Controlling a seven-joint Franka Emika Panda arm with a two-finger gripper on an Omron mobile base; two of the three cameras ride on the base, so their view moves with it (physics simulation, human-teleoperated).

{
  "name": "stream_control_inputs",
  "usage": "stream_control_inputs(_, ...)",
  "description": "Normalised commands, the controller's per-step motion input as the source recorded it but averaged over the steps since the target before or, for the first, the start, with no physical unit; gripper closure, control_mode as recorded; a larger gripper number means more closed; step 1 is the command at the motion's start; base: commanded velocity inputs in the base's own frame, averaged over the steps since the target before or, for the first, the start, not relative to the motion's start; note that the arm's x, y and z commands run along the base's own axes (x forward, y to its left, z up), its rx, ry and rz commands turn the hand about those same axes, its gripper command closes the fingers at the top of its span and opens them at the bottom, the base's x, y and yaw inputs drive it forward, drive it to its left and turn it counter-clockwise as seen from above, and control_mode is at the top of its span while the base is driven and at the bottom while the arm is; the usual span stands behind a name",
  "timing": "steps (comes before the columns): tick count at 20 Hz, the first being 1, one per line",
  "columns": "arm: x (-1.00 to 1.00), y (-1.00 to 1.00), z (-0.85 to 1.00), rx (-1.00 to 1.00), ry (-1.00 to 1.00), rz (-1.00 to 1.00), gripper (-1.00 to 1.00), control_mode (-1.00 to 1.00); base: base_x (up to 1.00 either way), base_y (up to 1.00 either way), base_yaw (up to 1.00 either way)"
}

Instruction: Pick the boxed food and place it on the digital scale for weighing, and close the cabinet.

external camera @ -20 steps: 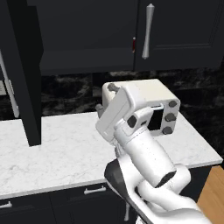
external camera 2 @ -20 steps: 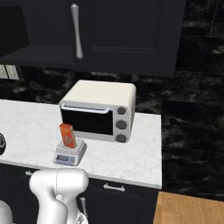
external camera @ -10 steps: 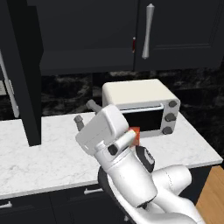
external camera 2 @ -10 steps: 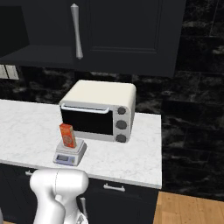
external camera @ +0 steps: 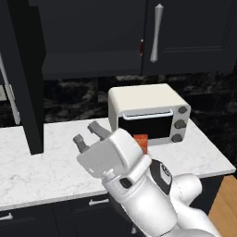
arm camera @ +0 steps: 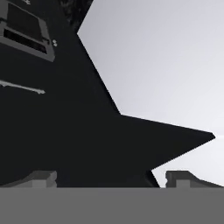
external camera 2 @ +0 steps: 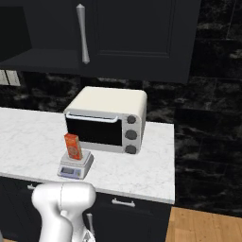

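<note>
Orange-red boxed food [external camera 2: 72,146] upright on digital scale [external camera 2: 75,166].

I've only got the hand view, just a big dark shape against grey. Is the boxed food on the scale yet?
Observer: Yes. In the right base view the boxed food stands upright on the digital scale, in front of the toaster oven.
Operator: And the cabinet, is it closed?
Observer: No. In the left base view one cabinet door stands swung out over the counter on the left.
Operator: Are the fingers holding anything?
Observer: No. The fingers are spread open and empty, pointing up and left toward that open door.
</note>
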Motion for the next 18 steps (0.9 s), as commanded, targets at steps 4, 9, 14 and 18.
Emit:
stream_control_inputs(4, -1.00, 0.51, 0.01, -0.03, 0.22, 0.00, -1.00, -1.00, 0.00, 0.00, 0.00)
stream_control_inputs(9, -0.97, 0.89, 0.00, 0.01, 0.16, -0.04, -1.00, -1.00, 0.00, 0.00, 0.00)
stream_control_inputs(14, -0.35, 1.00, -0.05, 0.10, 0.06, -0.09, -1.00, -1.00, 0.00, 0.00, 0.00)
stream_control_inputs(18, 0.31, 0.75, -0.37, 0.09, 0.02, -0.16, -1.00, -1.00, 0.00, 0.00, 0.00)
